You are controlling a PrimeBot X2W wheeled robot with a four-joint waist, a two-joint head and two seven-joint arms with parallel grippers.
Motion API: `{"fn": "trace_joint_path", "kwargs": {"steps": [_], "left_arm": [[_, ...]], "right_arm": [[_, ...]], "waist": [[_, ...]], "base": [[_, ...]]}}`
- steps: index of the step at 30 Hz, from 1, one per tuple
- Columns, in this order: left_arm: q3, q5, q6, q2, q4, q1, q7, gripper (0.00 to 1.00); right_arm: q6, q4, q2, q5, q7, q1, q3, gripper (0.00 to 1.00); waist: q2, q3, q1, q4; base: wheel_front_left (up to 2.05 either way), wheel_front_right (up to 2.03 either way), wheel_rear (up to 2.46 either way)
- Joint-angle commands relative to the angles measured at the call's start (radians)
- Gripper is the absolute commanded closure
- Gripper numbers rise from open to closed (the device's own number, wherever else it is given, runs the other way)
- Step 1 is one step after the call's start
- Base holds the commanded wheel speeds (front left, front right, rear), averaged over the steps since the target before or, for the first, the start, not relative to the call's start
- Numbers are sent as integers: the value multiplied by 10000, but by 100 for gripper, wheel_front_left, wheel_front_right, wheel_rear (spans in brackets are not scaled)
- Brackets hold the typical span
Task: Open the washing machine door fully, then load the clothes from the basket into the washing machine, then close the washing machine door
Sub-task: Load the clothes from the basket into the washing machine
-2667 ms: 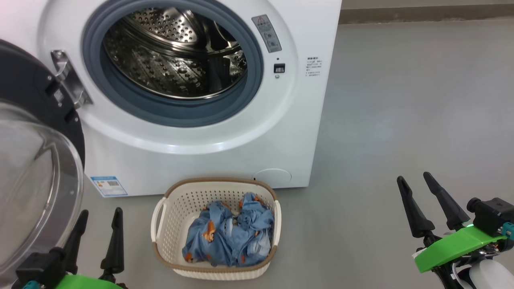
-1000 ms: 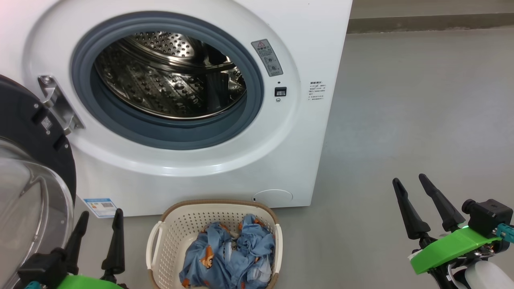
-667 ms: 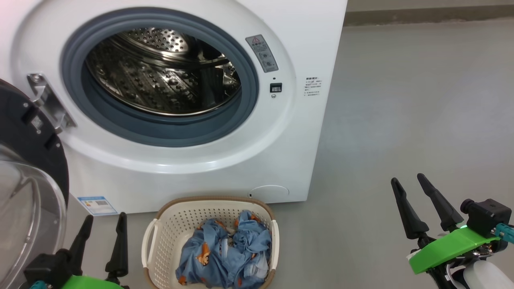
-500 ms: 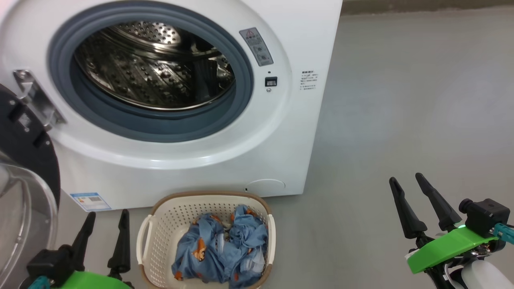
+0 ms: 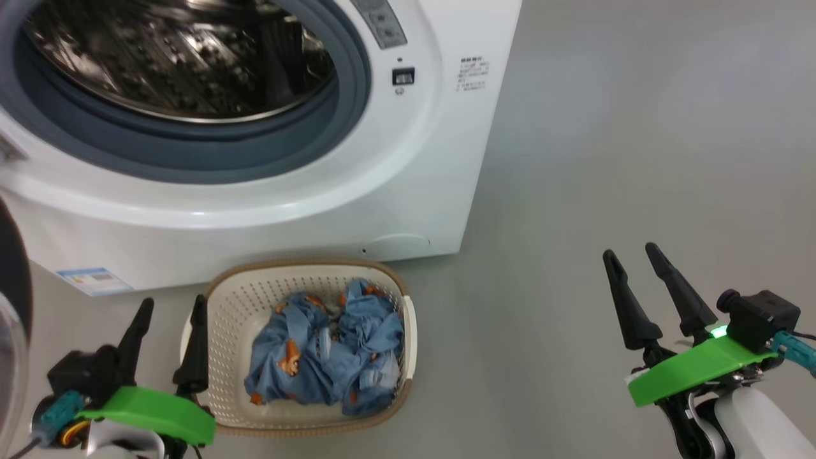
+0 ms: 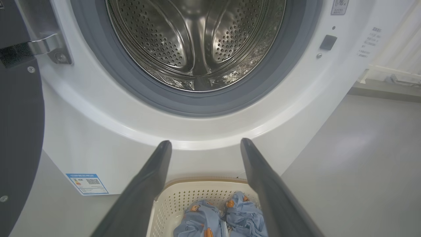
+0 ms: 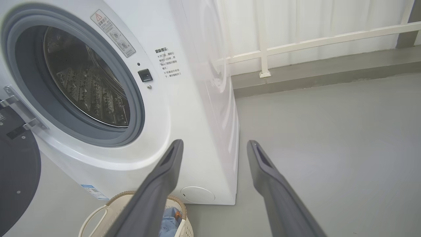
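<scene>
Washing machine door point(image 5: 14, 268) stands open far left of the basket point(image 5: 242, 312); left gripper point(image 5: 174, 301), fingers apart and empty, sits just beside the basket's left rim, nearer arm to the clothes point(image 5: 325, 350) heaped inside to its right; right gripper point(image 5: 630, 250), likewise apart, hangs well right of the basket.
</scene>
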Motion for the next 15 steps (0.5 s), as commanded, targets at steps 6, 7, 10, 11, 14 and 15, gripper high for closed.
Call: {"fn": "trace_joint_path", "kwargs": {"steps": [6, 7, 10, 11, 14, 15], "left_arm": [[0, -42, -384, 257, 559, -1168, 254, 0], [-70, -40, -447, 261, 701, -1307, 337, 0], [-319, -14, -625, 290, 1176, -1735, 634, 0], [-391, -22, -674, 292, 1347, -1875, 739, 0], [-606, 7, -782, 329, 1834, -2305, 1026, 0], [-678, 23, -810, 343, 1971, -2440, 1120, 0]], "right_arm": [[58, -318, 224, -255, -122, -595, -71, 0], [58, -328, 273, -284, -122, -652, -91, 0], [58, -329, 408, -363, -122, -820, -137, 0], [58, -340, 453, -385, -122, -879, -149, 0], [58, -379, 602, -459, -122, -1056, -158, 0], [58, -389, 651, -479, -122, -1123, -157, 0]], "waist": [[0, 1638, -1, -346], [0, 1806, -1, -366], [0, 2302, -1, -446], [0, 2460, -1, -482], [0, 2933, -1, -614], [0, 3101, -1, -660]], "base": [[0, 0, 0], [0, 0, 0], [0, 0, 0], [0, 0, 0], [0, 0, 0], [0, 0, 0]]}}
